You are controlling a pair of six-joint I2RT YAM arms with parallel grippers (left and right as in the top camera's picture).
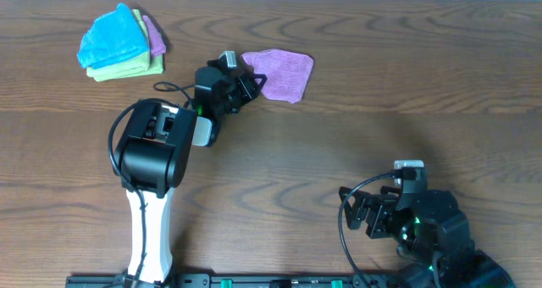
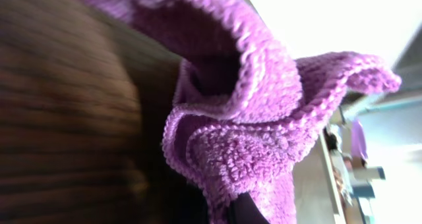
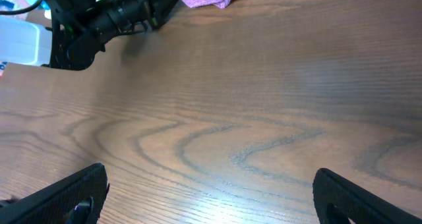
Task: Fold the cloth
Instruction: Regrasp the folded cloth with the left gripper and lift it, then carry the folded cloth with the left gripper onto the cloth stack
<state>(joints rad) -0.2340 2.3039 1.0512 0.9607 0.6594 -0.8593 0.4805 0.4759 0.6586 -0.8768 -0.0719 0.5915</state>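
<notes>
**Drawing the pinched edge over cleanly**

The cloth (image 1: 282, 72) is lying at the far middle of the table (image 1: 381, 127) as a small, rumpled lilac patch, and its left edge is rising off the wood. In the left wrist view that edge is curling up in a loose arch, with one layer doubling back over another. The left fingers (image 1: 253, 82) are sitting right at this edge and appear to be closed on it. Only a dark tip is showing under the pile, so the grip is looking likely rather than certain.

To do this step well, the left arm should be lifting the edge only just clear of the lower layer. It should then be carrying it straight across toward the right edge, so the hem lands on the hem. Going slowly matters here, since soft terry sags and drags the bottom layer along.

The right fingers (image 1: 366, 212) are spread wide and holding nothing, well apart at the near right. They could be pinning the far-side layer if it starts sliding. The stack of folded cloths (image 1: 118, 42) at the far left is lying well clear.
</notes>
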